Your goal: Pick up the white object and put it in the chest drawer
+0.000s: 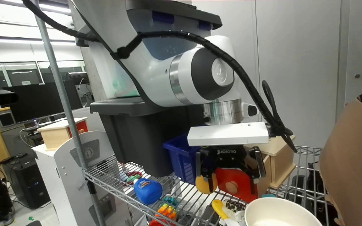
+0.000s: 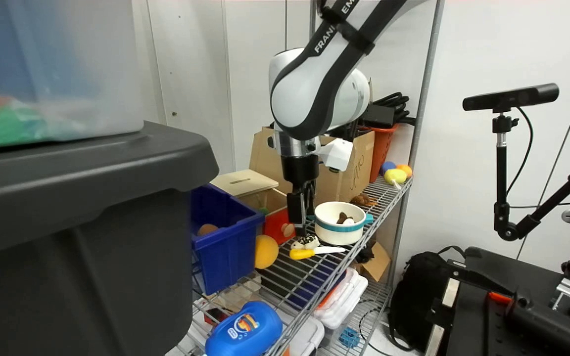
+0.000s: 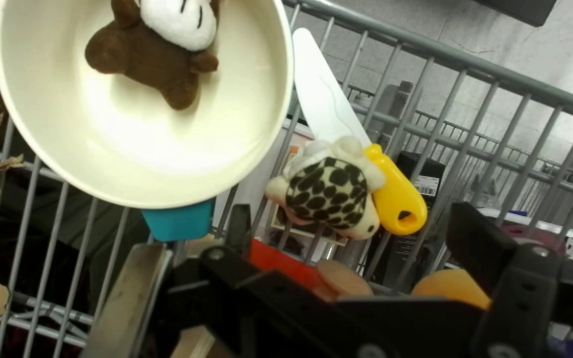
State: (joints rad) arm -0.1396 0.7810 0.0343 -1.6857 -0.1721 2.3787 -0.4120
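Observation:
The white object appears to be the plush turtle (image 3: 329,194) with a dark-spotted shell, lying on the wire shelf against a toy knife in the wrist view. It also shows in an exterior view (image 2: 306,242). My gripper (image 3: 353,219) stands open above it, fingers wide apart, nothing between them; in an exterior view the gripper (image 2: 299,230) points straight down over the turtle. The chest drawer (image 2: 244,182) is a light-wood box behind the gripper. Its red front panel (image 2: 277,226), with a round wooden knob, seems pulled out. The gripper partly covers that panel in an exterior view (image 1: 236,180).
Beside the turtle stand a cream pot (image 3: 132,164) holding a brown plush (image 3: 157,69) and the yellow-handled knife (image 3: 401,199). A yellow ball (image 2: 266,251) and blue bin (image 2: 228,242) flank the drawer. A blue bottle (image 1: 148,191) and cardboard box (image 1: 350,153) are farther off.

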